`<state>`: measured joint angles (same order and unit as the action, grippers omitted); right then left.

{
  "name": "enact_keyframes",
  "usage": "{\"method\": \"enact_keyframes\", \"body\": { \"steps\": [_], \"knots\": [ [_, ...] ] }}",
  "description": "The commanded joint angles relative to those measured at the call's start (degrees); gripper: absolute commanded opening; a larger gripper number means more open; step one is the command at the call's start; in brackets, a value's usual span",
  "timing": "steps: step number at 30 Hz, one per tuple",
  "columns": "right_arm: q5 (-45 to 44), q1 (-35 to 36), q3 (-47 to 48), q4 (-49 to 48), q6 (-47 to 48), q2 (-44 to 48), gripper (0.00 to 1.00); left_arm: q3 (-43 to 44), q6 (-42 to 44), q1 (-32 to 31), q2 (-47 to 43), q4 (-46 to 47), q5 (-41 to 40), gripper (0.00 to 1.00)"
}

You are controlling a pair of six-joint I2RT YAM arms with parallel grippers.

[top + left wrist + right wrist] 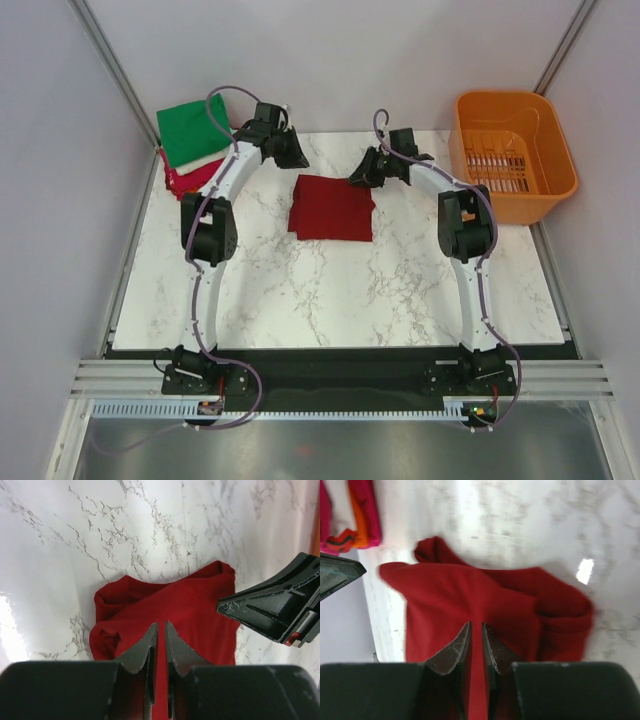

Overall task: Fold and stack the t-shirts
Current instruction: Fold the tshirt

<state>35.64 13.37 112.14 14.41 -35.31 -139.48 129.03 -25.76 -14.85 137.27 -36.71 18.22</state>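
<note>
The left gripper [161, 628] has its jaws almost closed, with only a thin slit between them. It hovers over one edge of a folded dark red t-shirt [192, 605]. Red shows through the slit, but it is unclear whether any cloth is pinched. The right gripper [476, 628] is just as narrow. It sits over the opposite side of the same shirt, in a slightly blurred view, and a pinch cannot be confirmed there either.

From above, the two grippers face each other across the shirt's far edge, the left one at the far left corner and the right one at the far right corner. The dark red t-shirt lies as a rough rectangle on the white marble-patterned table [300, 290], near the middle and towards the back.

At the far left corner of the table is a stack of folded shirts. A green t-shirt [190, 130] is on top, with a pink-red t-shirt [188, 179] beneath it and an orange t-shirt [359, 517] lower down. An orange plastic basket [500, 97] stands at the far right, well apart from the shirts.
</note>
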Motion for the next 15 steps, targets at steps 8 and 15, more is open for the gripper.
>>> {"method": "enact_keyframes", "body": {
  "steps": [8,15],
  "knots": [
    [-3.2,-4.05,-5.08,-0.53,1.21,-2.47,0.19,0.78,2.03,-0.09,9.76,1.64,0.86,0.15],
    [-4.69,-4.84,-8.86,0.35,2.26,-0.8,0.2,1.13,2.55,0.79,10.56,1.64,-1.78,0.15]
  ]
}}
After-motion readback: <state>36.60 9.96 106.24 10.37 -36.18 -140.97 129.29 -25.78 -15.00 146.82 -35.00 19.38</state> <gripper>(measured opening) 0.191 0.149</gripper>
